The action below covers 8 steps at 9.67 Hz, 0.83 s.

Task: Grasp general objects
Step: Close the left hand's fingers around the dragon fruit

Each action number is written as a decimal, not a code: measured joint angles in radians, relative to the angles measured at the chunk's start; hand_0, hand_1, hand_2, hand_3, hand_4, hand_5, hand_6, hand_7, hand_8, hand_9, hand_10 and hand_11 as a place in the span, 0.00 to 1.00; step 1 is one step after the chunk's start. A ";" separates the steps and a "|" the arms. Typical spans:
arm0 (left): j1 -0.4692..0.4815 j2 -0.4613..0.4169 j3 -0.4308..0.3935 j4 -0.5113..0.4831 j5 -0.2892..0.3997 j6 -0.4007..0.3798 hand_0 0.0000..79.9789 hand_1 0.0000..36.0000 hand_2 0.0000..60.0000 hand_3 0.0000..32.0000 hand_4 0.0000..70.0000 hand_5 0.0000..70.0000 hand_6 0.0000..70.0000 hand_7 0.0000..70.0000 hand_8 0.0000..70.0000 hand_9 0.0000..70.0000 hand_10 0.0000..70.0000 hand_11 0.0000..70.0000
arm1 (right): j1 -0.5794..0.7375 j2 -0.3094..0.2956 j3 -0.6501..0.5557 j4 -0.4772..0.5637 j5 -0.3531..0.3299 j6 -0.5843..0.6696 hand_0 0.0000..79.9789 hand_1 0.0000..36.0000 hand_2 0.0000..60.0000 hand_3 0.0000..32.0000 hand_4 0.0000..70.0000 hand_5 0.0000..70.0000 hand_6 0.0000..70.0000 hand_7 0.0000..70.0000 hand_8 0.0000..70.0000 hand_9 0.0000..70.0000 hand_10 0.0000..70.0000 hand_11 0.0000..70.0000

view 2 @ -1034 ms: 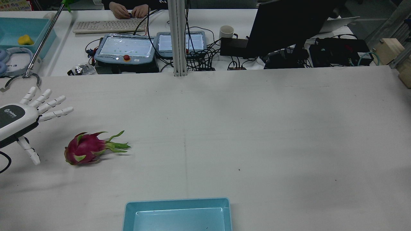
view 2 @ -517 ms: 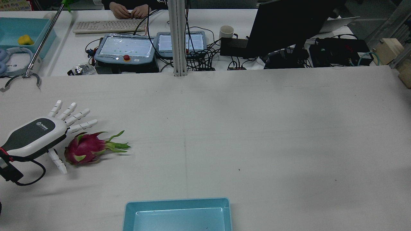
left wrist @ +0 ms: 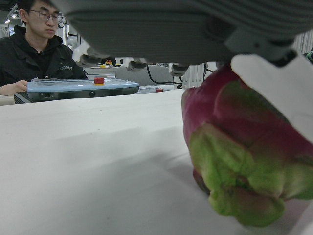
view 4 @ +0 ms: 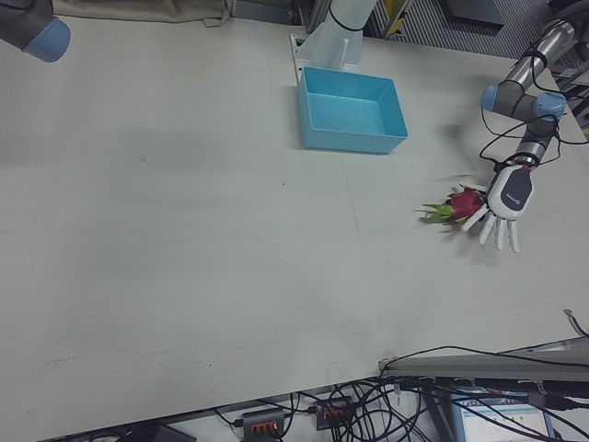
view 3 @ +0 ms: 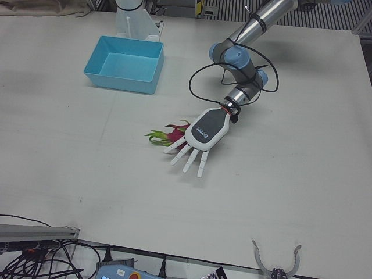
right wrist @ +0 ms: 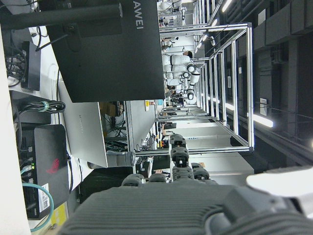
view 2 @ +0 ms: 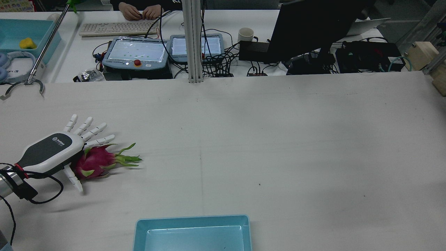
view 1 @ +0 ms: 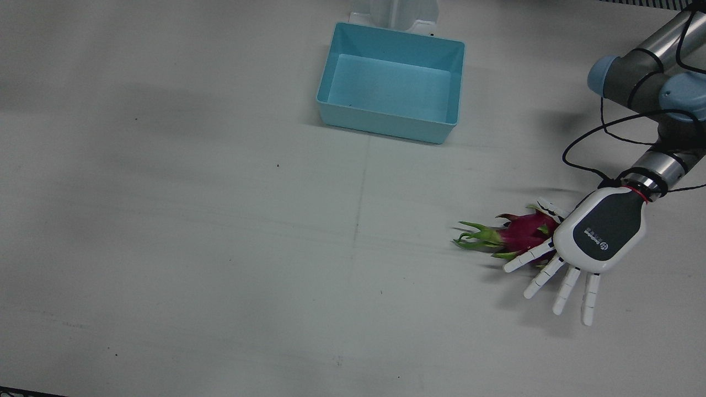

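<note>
Left hand [view 1: 598, 237] spread open, holding nothing, palm down over the stem end of the dragon fruit [view 1: 521, 232]. Fruit lies on the table [view 1: 220, 248], partly under the palm; long axis runs across the fingers, leafy tip pointing away thumb-side. Right hand not over the table. Palm-back logo unreadable; "AWEI" legible on monitor [right wrist: 107, 49].

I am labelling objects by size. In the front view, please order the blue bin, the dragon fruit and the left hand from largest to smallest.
1. Blue bin, clearly the largest.
2. Left hand with its spread fingers.
3. Dragon fruit, smallest, though the hand covers part of it.
</note>
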 measured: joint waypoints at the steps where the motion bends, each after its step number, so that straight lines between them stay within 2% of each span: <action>1: 0.000 -0.005 0.010 -0.001 0.000 0.001 0.59 0.32 0.00 0.00 0.04 0.34 0.00 0.05 0.00 0.00 0.00 0.00 | 0.000 0.000 0.000 0.000 0.000 0.000 0.00 0.00 0.00 0.00 0.00 0.00 0.00 0.00 0.00 0.00 0.00 0.00; 2: 0.001 -0.008 0.015 -0.002 -0.001 0.002 0.60 0.32 0.00 0.00 0.18 0.49 0.00 0.07 0.00 0.00 0.00 0.00 | 0.000 0.000 0.000 0.000 0.000 0.000 0.00 0.00 0.00 0.00 0.00 0.00 0.00 0.00 0.00 0.00 0.00 0.00; 4: 0.001 -0.011 0.015 -0.006 -0.001 0.003 0.61 0.31 0.00 0.00 0.45 0.70 0.00 0.10 0.00 0.00 0.00 0.00 | 0.000 0.000 0.000 0.001 0.000 0.000 0.00 0.00 0.00 0.00 0.00 0.00 0.00 0.00 0.00 0.00 0.00 0.00; 6: 0.001 -0.011 0.014 -0.018 -0.002 0.003 0.62 0.28 0.00 0.00 0.77 0.82 0.00 0.13 0.00 0.01 0.00 0.00 | 0.000 0.000 0.000 0.000 0.000 0.000 0.00 0.00 0.00 0.00 0.00 0.00 0.00 0.00 0.00 0.00 0.00 0.00; 7: 0.001 -0.011 0.014 -0.025 -0.001 0.003 0.63 0.40 0.25 0.00 0.85 0.83 0.00 0.14 0.00 0.01 0.00 0.00 | 0.000 0.000 0.000 0.000 0.000 0.000 0.00 0.00 0.00 0.00 0.00 0.00 0.00 0.00 0.00 0.00 0.00 0.00; 8: 0.001 -0.011 0.014 -0.029 -0.001 0.002 0.60 0.62 0.92 0.00 0.86 0.83 0.01 0.15 0.01 0.01 0.00 0.00 | 0.000 0.000 0.000 0.000 0.000 0.000 0.00 0.00 0.00 0.00 0.00 0.00 0.00 0.00 0.00 0.00 0.00 0.00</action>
